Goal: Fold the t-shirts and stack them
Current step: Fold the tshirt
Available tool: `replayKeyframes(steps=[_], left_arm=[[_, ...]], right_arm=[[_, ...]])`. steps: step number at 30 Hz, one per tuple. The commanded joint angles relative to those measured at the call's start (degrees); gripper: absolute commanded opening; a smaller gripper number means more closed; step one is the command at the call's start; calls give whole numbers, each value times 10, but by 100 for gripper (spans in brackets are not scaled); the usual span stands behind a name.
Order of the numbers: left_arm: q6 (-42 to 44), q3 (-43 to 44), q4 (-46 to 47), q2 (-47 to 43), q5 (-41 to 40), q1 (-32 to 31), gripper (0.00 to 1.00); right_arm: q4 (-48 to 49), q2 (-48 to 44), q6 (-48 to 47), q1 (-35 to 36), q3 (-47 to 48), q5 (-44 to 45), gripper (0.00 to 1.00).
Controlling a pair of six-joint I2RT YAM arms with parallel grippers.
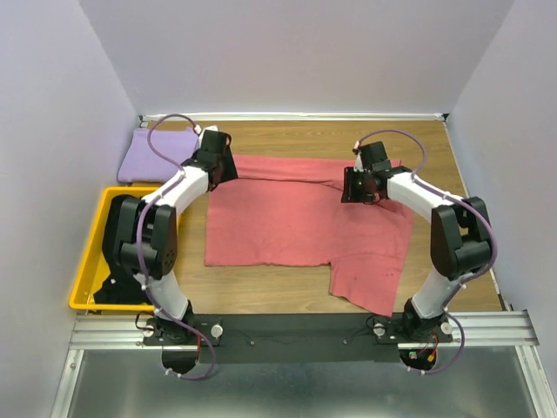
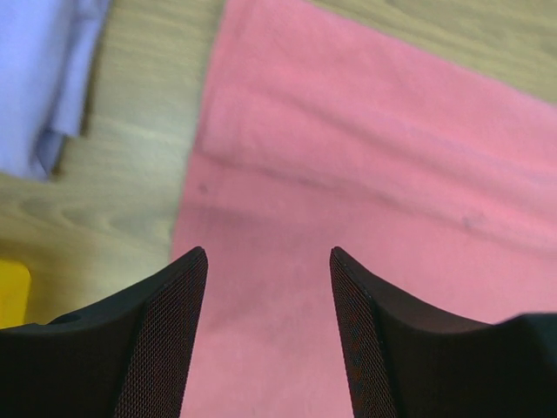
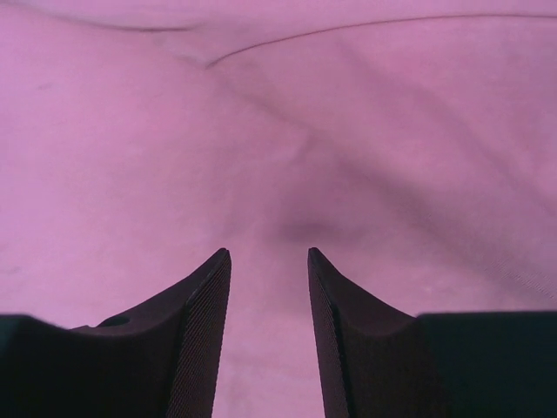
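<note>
Left gripper (image 2: 268,257): jaws apart, empty, over salmon-pink t-shirt (image 1: 287,226);
Right gripper (image 3: 268,254): jaws apart, empty, over same shirt;
Lavender t-shirt (image 1: 155,158): folded, far-left corner

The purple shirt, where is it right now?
In the top view the purple shirt lies folded at the far left, just behind the yellow bin and left of the spread pink shirt.

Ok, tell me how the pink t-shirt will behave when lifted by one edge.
Probably floppy: the salmon-pink t-shirt lies flat with soft creases, so it should sag from any pinch. A push would likely bunch it on the wooden table rather than slide it whole.
</note>
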Motion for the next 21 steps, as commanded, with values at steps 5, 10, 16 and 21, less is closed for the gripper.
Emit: replayKeyframes(steps=[5,10,16,21], left_arm=[[21,-130,42,-122,-66,-57,67],[27,-198,58,-157,-79,-78,67],[34,-233,83,-174,-89,-84,67],[36,-236,89,-171,-90,-86,67]], right_arm=[[-6,77,-43,-5,66,119,46],[-6,110,-61,-5,99,152,45],[-7,141,-93,-6,139,189,45],[-6,177,-107,-10,175,199,45]])
